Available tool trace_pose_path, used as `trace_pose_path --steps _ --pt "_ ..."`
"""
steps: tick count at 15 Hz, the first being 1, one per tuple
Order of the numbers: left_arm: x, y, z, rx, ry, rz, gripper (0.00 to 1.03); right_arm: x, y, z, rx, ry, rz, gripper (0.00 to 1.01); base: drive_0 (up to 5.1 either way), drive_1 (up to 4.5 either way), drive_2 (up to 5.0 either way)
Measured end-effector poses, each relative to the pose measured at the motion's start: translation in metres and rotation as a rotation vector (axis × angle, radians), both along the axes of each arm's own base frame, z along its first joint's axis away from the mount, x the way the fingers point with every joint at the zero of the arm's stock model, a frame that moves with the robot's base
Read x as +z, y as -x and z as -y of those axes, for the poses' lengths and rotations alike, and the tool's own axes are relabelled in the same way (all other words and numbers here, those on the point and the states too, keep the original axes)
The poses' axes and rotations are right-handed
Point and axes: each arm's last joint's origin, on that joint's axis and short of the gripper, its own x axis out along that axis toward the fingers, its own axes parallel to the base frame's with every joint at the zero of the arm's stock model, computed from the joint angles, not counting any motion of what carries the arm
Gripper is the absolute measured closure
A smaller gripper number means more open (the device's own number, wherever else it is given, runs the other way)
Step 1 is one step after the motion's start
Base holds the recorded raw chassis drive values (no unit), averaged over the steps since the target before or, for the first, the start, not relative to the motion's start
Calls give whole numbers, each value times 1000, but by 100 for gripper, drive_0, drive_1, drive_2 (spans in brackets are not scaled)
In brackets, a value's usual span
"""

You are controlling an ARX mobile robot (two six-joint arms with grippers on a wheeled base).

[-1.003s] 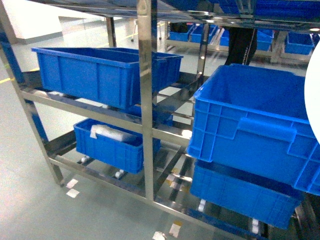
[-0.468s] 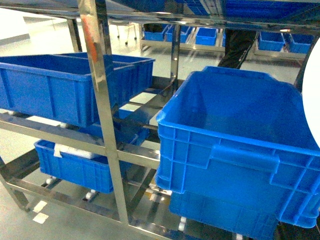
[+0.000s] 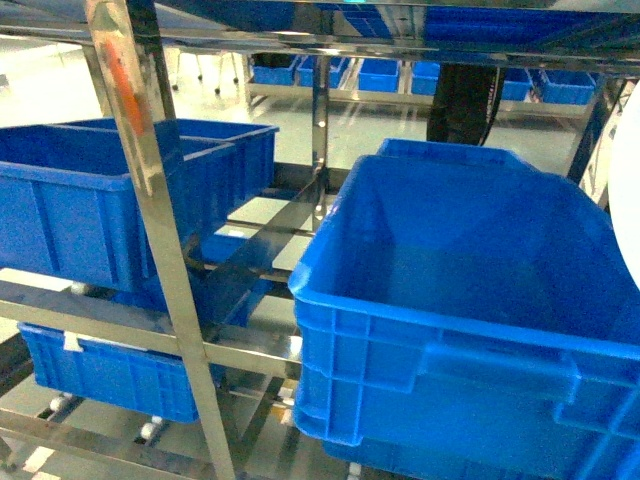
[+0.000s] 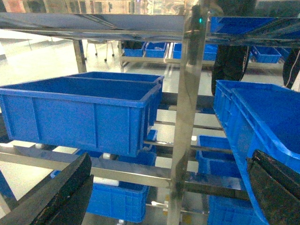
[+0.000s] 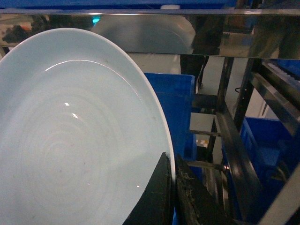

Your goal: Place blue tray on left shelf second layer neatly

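The blue tray (image 5: 70, 150), a pale glossy round dish, fills the left of the right wrist view, tilted on edge. My right gripper (image 5: 172, 187) is shut on its rim, one finger on each face. In the head view only a pale sliver of the tray (image 3: 630, 190) shows at the right edge. The left shelf (image 3: 150, 200) is a shiny steel rack with an orange mark on its front post. It stands close ahead, and its post (image 4: 187, 117) also runs up the left wrist view. My left gripper (image 4: 171, 157) is open with nothing between its dark fingers (image 4: 56, 197).
A large deep blue crate (image 3: 470, 300) sits on the rack at right, with another under it. Two blue crates (image 3: 90, 200) rest on the left tier, and a smaller one (image 3: 100, 370) sits below. Distant racks of blue bins (image 3: 380, 72) and a dark-clothed figure (image 3: 460, 100) stand behind.
The head view has moved closer to the rack. The front post has slid left in the frame, and the big right crate looms larger and nearer. The tray stays at the right edge.
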Motion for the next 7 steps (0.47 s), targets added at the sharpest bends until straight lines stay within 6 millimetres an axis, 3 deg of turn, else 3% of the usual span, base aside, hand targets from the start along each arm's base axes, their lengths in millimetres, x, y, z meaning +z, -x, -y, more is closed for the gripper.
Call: trace_pose_path --steps 7 --pt "0 0 0 3 0 2 5 -1 -1 0 13 -2 -7 99 -448 332 -383"
